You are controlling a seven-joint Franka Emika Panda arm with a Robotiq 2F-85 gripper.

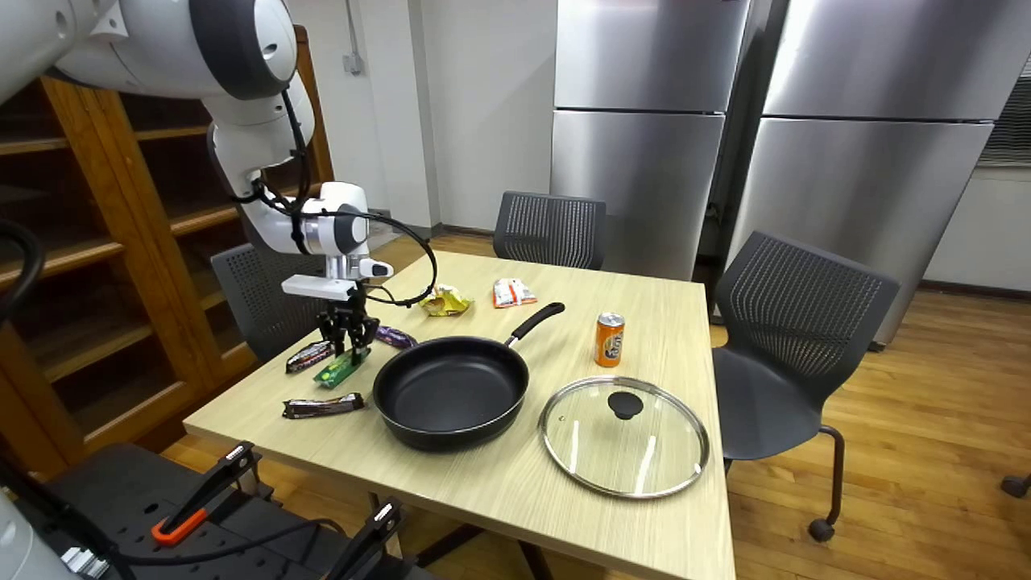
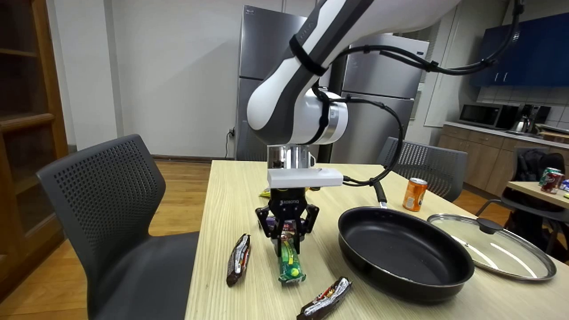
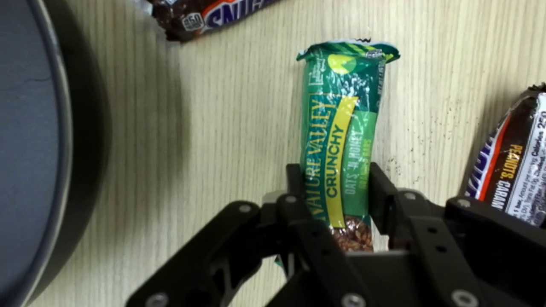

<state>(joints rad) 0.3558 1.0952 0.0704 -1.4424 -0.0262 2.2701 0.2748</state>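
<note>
Robotiq claw (image 3: 333,181) is closed on a green granola bar (image 3: 339,136), pinched by both sides on the table (image 1: 556,346); nearby, two Snickers bars (image 2: 238,261) and a black frying pan (image 1: 451,387) are seen, with a glass lid (image 1: 624,451) and orange can (image 1: 610,340) set farther out

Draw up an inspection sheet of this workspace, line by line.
Surface: pale wood-grain table; dark specks near the green bar.
Worked item: green bar, printed side up, appears to lie on the table.
Clutter: two brown bars, purple bar, yellow packet, white packet, frying pan, glass lid lying flat, upright orange can.
Hand: closed on the green bar from both sides.
Cables: black cable strapped to the arm, looping out beside it.
Surroundings: three grey chairs, two steel refrigerators, wooden cabinet.
</note>
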